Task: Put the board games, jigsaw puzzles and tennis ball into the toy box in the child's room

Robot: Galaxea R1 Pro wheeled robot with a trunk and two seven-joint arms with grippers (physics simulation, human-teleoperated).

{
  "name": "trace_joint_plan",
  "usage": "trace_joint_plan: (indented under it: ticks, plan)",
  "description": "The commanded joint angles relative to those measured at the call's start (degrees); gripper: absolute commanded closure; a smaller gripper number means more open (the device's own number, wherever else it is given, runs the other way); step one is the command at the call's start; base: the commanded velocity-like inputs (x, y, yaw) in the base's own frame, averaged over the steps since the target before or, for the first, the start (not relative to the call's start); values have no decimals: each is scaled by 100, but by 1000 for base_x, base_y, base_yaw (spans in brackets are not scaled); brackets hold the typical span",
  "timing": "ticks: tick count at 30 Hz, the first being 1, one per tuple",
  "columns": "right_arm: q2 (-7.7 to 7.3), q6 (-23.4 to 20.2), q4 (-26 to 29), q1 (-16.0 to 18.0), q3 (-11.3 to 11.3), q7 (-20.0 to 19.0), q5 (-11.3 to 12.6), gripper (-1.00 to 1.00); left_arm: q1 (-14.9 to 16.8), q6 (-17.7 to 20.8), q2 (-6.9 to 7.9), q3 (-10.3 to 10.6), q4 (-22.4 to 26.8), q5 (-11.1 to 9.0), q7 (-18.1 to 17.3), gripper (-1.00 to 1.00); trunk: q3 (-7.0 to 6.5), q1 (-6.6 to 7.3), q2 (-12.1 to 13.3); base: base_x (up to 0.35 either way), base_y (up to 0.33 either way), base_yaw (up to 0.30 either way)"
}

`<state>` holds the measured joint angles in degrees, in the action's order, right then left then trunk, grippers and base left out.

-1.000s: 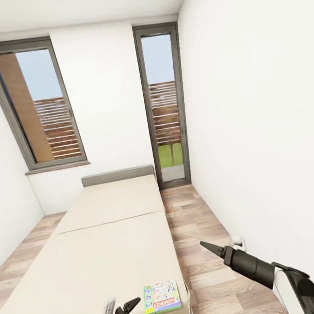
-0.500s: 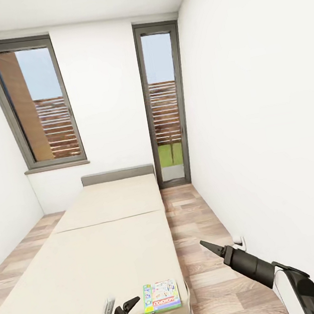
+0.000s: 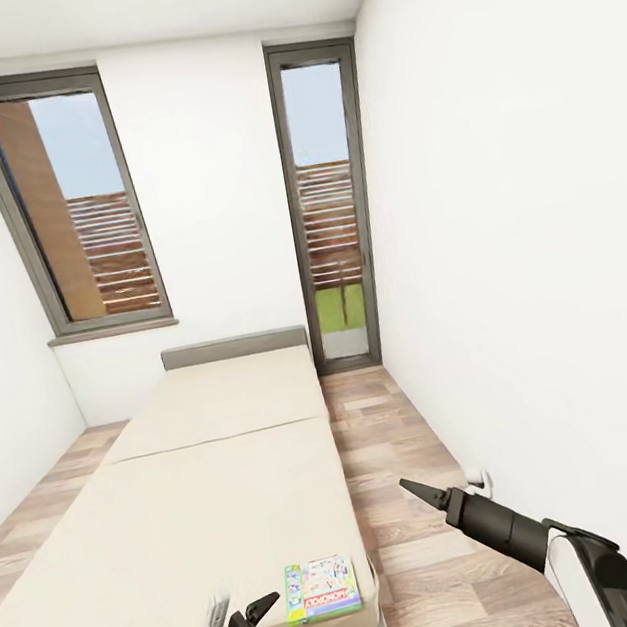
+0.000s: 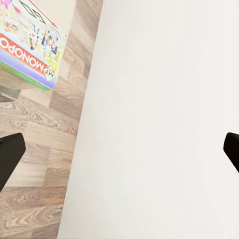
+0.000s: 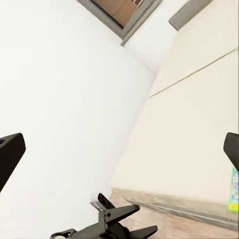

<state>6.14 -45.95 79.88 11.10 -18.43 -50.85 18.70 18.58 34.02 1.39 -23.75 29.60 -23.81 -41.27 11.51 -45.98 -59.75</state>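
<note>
Approach step: robot faces bed (image 3: pixel 217 470). 1 board game (image 3: pixel 322 590) lies just ahead-right of left gripper (image 3: pixel 262 613), fingers spread, empty. Right gripper (image 3: pixel 414 490): cannot tell. Next: reach, pinch box.

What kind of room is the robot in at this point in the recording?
Most likely a small bedroom, perhaps a child's. A wide low bed with a beige mattress takes up most of the wood-plank floor, a Monopoly board game lies on the bed's near corner, and a tall window is in the far wall.
</note>
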Motion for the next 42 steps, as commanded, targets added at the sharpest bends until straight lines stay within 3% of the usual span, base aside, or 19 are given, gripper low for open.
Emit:
trace_joint_plan:
  ticks: [1,5,9,12,19,27,42]
  plan:
    - [6,-32,26,6,-11,73,5,-100,5,38,-1,-16,-1,-19,-11,-100,27,-23,-47,0,0,0]
    - [9,-42,218,2,8,630,28,-100,6,31,1,-16,-2,-19,-12,-100,98,-111,-208,0,0,0]
    - [4,-173,338,-16,12,755,68,-100,5,27,2,-16,-2,-19,-12,-100,170,-199,-368,0,0,0]
    - [6,-613,570,-37,9,795,91,-100,5,26,2,-16,-2,-19,-13,-100,224,-265,-488,0,0,0]
    - [14,-1077,969,-87,9,664,130,-100,5,26,2,-16,-2,-19,-13,-100,350,-419,-769,0,0,0]
    - [27,-1100,1048,-83,10,452,141,-100,5,25,10,-16,-3,-19,-13,-100,493,-594,-1090,0,0,0]
    - [25,-1083,1058,-82,7,411,142,-100,5,40,22,-8,-4,-11,-68,-100,763,-924,-1692,0,0,0]
